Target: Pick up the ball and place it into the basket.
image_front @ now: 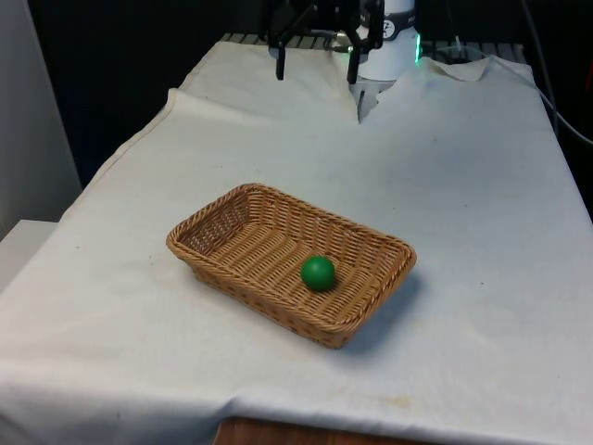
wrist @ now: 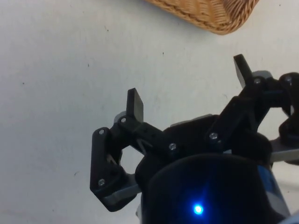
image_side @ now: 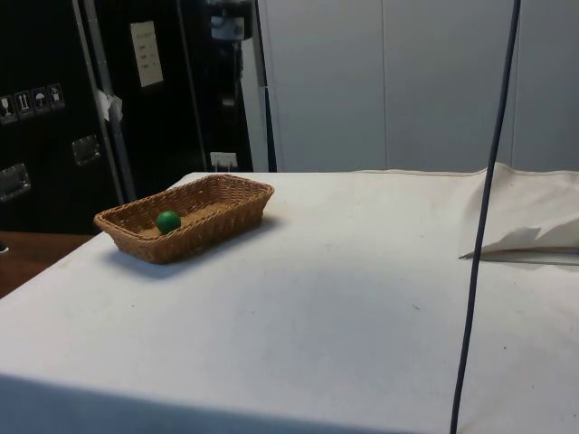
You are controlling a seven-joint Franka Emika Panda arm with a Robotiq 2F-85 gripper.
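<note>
A green ball (image_front: 318,273) lies inside the woven wicker basket (image_front: 241,199), towards its end on the front view's right. From the side, the ball (image_side: 168,221) rests near the basket's (image_side: 237,203) nearer end. My black gripper (image_front: 315,63) hangs high above the table, near the basket, with its fingers spread wide and nothing between them. In the wrist view the gripper (wrist: 189,88) is open over bare white cloth, and a corner of the basket (wrist: 210,14) shows beyond the fingertips (wrist: 135,102).
The white cloth (image_front: 463,185) covers the whole table, with a fold (image_front: 366,100) near the robot's base. A dark cable (image_side: 484,217) hangs across the side view. Dark cabinets (image_side: 54,108) stand behind the basket.
</note>
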